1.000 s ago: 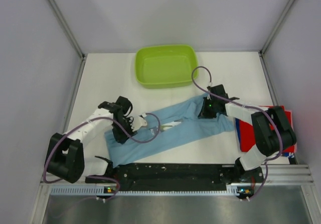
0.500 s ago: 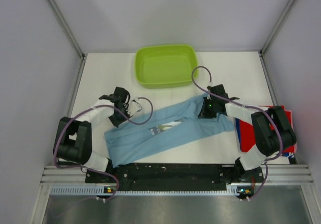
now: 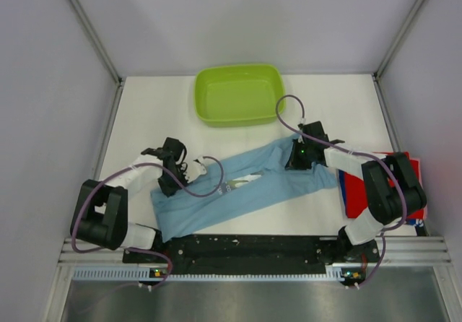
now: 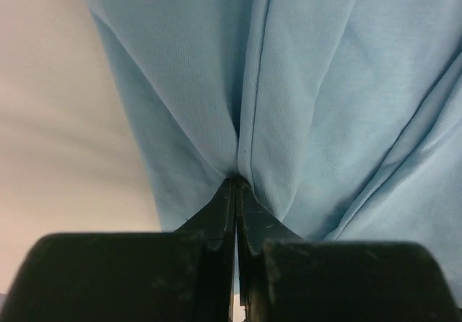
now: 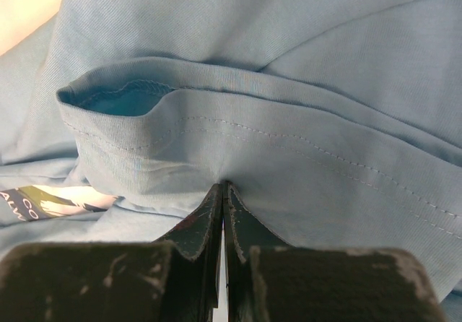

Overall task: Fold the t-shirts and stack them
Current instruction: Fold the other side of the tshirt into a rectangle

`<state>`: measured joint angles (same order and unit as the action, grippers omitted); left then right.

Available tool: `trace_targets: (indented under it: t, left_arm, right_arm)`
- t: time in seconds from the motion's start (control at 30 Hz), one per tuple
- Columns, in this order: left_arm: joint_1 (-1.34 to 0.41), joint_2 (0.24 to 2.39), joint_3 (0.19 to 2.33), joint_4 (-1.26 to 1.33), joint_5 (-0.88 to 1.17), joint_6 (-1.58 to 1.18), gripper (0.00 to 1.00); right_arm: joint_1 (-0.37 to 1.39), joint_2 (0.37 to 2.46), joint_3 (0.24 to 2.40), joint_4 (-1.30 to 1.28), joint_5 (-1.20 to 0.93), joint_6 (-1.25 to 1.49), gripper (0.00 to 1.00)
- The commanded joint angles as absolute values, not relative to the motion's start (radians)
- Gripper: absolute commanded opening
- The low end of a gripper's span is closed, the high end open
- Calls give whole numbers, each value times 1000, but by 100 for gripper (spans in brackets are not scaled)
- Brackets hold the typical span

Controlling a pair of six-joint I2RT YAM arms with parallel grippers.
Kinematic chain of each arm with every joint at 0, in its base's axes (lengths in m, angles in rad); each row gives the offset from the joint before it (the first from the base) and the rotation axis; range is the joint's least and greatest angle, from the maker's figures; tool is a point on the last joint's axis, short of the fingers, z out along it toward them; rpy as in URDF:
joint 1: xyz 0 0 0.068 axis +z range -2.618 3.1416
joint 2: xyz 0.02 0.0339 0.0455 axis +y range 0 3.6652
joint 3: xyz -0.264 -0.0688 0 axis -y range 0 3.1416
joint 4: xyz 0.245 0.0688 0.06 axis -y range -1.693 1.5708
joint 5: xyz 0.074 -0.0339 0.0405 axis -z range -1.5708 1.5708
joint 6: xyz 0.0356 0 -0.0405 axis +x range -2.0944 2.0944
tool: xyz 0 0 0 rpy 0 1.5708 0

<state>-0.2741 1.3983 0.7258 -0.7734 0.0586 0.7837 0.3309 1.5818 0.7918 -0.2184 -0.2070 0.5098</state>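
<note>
My left gripper [image 4: 237, 185] pinches the limp light blue t-shirt [image 3: 267, 185] at its 9 o'clock end; my right gripper [image 5: 222, 186] clamps the stitched hem, probably the firmer hold.

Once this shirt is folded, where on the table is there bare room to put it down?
Bare table lies left of the basin, out to the edge, and right of the basin, farther back than the folded shirts. The middle is crowded: the light blue t-shirt stretches across it, pinched by the left gripper and right gripper.
</note>
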Motion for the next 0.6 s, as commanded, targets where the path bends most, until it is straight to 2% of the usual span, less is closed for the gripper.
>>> trace_targets:
  t: [0.0, 0.17, 0.4, 0.57]
  left_arm:
    - [-284, 1350, 722, -828, 168, 831, 2]
    - [-296, 1243, 655, -867, 258, 925, 10]
    - [-400, 1236, 623, -936, 218, 888, 14]
    - [-440, 1200, 666, -988, 108, 861, 15]
  right_arm:
    - [321, 1562, 782, -184, -172, 506, 0]
    - [314, 1565, 781, -183, -173, 506, 0]
    - [296, 1554, 782, -181, -179, 505, 0]
    - [290, 1542, 776, -179, -189, 505, 0]
